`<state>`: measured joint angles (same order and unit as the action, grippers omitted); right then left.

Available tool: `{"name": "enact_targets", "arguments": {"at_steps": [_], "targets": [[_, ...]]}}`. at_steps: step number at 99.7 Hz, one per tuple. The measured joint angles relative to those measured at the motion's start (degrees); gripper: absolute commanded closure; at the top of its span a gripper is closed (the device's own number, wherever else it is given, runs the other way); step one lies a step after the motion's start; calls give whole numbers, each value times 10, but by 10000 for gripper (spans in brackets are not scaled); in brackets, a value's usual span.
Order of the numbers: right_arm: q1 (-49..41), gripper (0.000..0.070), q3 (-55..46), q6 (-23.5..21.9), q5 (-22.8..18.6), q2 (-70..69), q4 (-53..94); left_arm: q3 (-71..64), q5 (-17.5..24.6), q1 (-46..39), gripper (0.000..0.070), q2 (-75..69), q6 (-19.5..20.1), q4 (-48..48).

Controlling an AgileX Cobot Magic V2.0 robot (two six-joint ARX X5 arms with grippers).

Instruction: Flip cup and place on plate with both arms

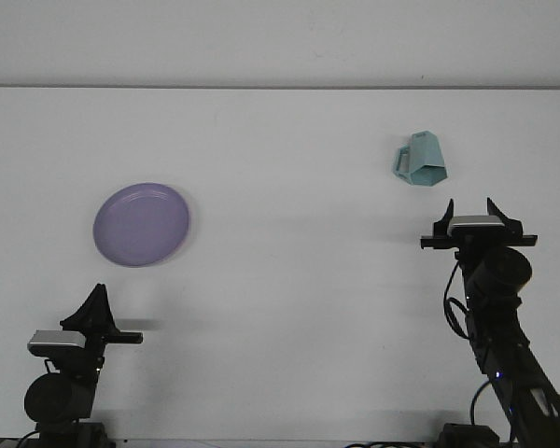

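The right tool (pixel 478 217) is up over the worktop (pixel 289 299), its two fingertips spread apart, released and carrying nothing. The light blue cup (pixel 422 161) sits on the far right of the worktop, lying on its side, mouth towards the near edge, handle turned to the left. It lies just beyond the right tool and a little to its left, near but clearly apart.

Here is the risk: the cup's faceted walls taper, so a grab placed too high or off-centre could let it squirt out or roll over. Coming in from the handle side could catch the handle and spin the cup away. Then the flip calls for a firm hold, or the cup drops.

The purple plate (pixel 142 224) waits on the left side, well apart from the cup, so a handover between arms looks likely, and a mistimed release there would drop it. The left tool (pixel 97 303) sits low at the near edge, below the plate; it is clenched, holding nothing.
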<state>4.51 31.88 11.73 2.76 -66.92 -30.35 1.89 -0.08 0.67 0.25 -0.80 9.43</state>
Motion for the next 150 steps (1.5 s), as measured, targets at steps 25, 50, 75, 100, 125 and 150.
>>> {"name": "enact_targets", "arguments": {"at_steps": [25, 50, 75, 100, 125, 150], "targets": [[13, 202, 34, 52, -28, -193, -124, 0, 0, 0, 688, 0, 0, 0], [37, 202, 150, 68, -46, -345, -126, 0, 0, 0, 688, 0, 0, 0], [44, 202, 240, 90, -66, -449, -126, 0, 0, 0, 688, 0, 0, 0], [45, 202, 324, 95, -77, -526, -126, 0, 0, 0, 688, 0, 0, 0], [49, 207, 376, 106, -96, -553, -127, 0, 0, 0, 688, 0, 0, 0], [58, 601, 388, 121, -134, -562, -117, 0, 0, 0, 688, 0, 0, 0]]}}
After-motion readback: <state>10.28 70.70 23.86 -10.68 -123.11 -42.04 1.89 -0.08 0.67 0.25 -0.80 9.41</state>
